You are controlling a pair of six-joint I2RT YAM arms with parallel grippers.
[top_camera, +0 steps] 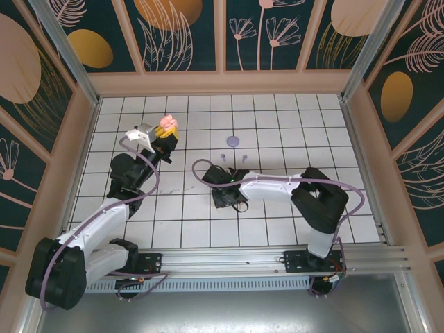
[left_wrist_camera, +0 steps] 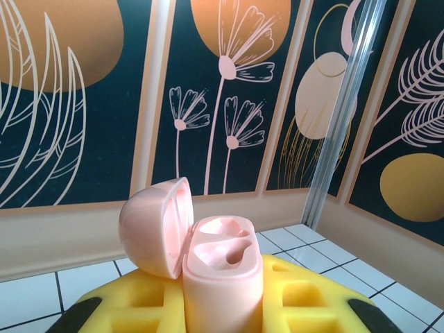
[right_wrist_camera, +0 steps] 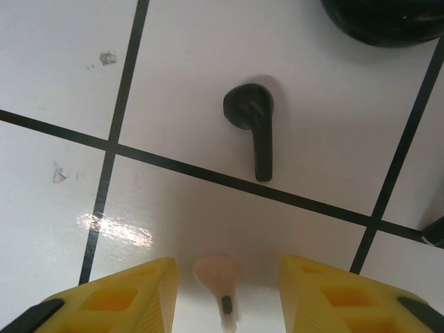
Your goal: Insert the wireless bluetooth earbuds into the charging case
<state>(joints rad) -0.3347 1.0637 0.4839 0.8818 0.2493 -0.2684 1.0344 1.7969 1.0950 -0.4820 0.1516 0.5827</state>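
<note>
My left gripper (top_camera: 166, 132) is raised at the back left, shut on the pink charging case (left_wrist_camera: 222, 277). The case stands upright between the yellow fingers (left_wrist_camera: 125, 309) with its lid (left_wrist_camera: 152, 225) swung open to the left and both sockets empty. My right gripper (top_camera: 227, 198) is low over the tiles, open, with a pink earbud (right_wrist_camera: 218, 274) lying between its fingers (right_wrist_camera: 118, 298), a gap on each side. A black earbud (right_wrist_camera: 251, 118) lies on the tile just beyond it. Another black earbud lies to its right.
A lilac round disc (top_camera: 234, 141) lies behind the black buds. A dark rounded object (right_wrist_camera: 388, 21) sits at the top right of the right wrist view. Low walls (top_camera: 222, 82) fence the tiled floor on three sides.
</note>
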